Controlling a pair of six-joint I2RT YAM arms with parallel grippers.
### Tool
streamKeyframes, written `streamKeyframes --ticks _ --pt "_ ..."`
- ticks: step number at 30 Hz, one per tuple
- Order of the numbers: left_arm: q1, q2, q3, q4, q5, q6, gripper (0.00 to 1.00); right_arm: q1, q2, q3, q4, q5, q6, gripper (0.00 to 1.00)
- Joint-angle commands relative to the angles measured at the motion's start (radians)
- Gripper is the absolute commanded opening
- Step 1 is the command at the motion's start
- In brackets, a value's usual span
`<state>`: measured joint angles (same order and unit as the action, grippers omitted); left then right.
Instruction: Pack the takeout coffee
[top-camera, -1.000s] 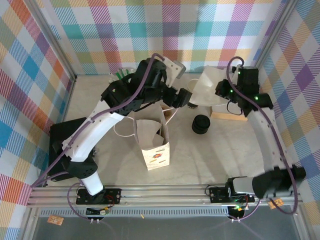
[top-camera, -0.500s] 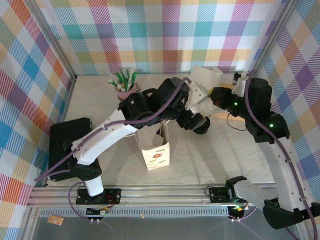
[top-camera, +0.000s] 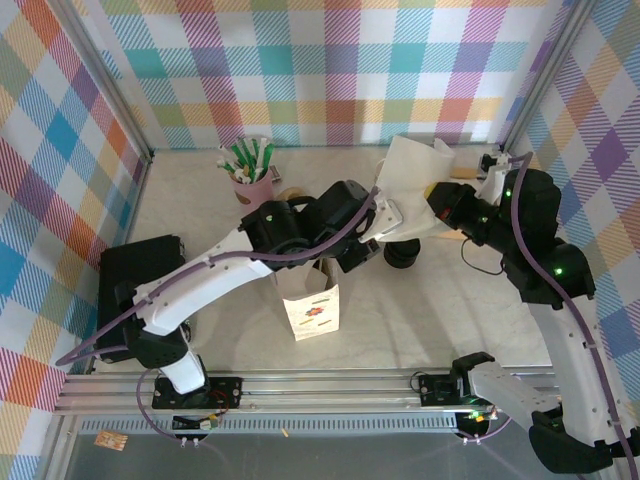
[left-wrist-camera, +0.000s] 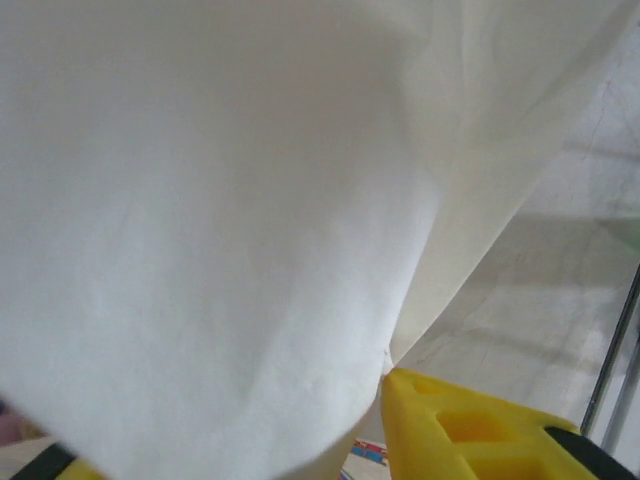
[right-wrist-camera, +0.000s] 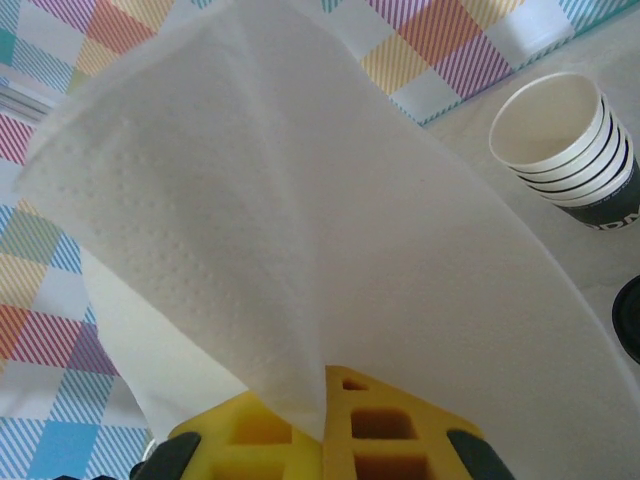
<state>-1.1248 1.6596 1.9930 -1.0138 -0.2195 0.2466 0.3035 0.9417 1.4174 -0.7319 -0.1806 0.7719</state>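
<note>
The takeout coffee (top-camera: 402, 255), a small cup under a round black lid, stands on the table right of the paper bag (top-camera: 310, 295); its lid edge (right-wrist-camera: 630, 322) peeks in at the right of the right wrist view. A white napkin (top-camera: 412, 185) hangs in the air above it, and my right gripper (top-camera: 437, 207) (right-wrist-camera: 325, 385) is shut on its lower edge. My left gripper (top-camera: 383, 225) (left-wrist-camera: 225, 420) reaches the napkin's left side. The napkin (left-wrist-camera: 220, 220) drapes between its yellow fingers (left-wrist-camera: 470, 430), which stand apart.
A stack of lidless cups (right-wrist-camera: 565, 150) stands beyond the napkin. A pink cup of pens (top-camera: 248, 170) is at the back left, and a black box (top-camera: 140, 268) lies at the left. The checkered walls close the back and sides.
My left arm has come forward from behind the bag to the napkin, and its jaws have narrowed around the sheet. My right arm has shifted the napkin slightly forward.
</note>
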Motion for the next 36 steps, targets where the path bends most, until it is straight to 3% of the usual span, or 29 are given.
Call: streamKeyframes --ticks 1,7,15,21,22,24,25,26,29,36 --pt "-0.01 -0.067 -0.026 0.048 -0.004 0.014 0.27 0.01 -0.02 -0.001 -0.003 -0.013 0.021 0.0" --pt "-0.01 -0.12 -0.089 0.097 0.016 0.008 0.0 0.014 -0.052 -0.041 0.007 0.008 0.041 0.0" --pt "-0.012 -0.253 -0.253 0.191 0.002 -0.004 0.0 0.014 -0.073 -0.058 0.069 0.014 0.019 0.0" --pt "-0.01 -0.336 -0.369 0.264 -0.039 -0.047 0.0 0.016 -0.074 -0.117 0.291 -0.157 0.061 0.0" --pt "-0.012 -0.343 -0.375 0.265 -0.042 -0.057 0.04 0.015 -0.061 -0.11 0.299 -0.19 0.059 0.0" --pt "-0.01 -0.362 -0.382 0.264 -0.067 -0.103 0.51 0.024 -0.03 -0.083 0.292 -0.245 0.035 0.0" --pt "-0.01 -0.375 -0.384 0.259 -0.087 -0.128 0.65 0.041 -0.015 -0.063 0.275 -0.247 0.008 0.0" --pt "-0.011 -0.396 -0.388 0.256 -0.109 -0.158 0.72 0.068 0.001 -0.036 0.25 -0.232 -0.035 0.0" --pt "-0.01 -0.519 -0.449 0.275 -0.2 -0.25 0.78 0.182 0.058 0.054 0.16 -0.11 -0.194 0.0" --pt "-0.01 -0.938 -0.656 0.32 -0.557 -0.454 0.75 0.504 0.283 0.27 0.042 0.178 -0.601 0.0"
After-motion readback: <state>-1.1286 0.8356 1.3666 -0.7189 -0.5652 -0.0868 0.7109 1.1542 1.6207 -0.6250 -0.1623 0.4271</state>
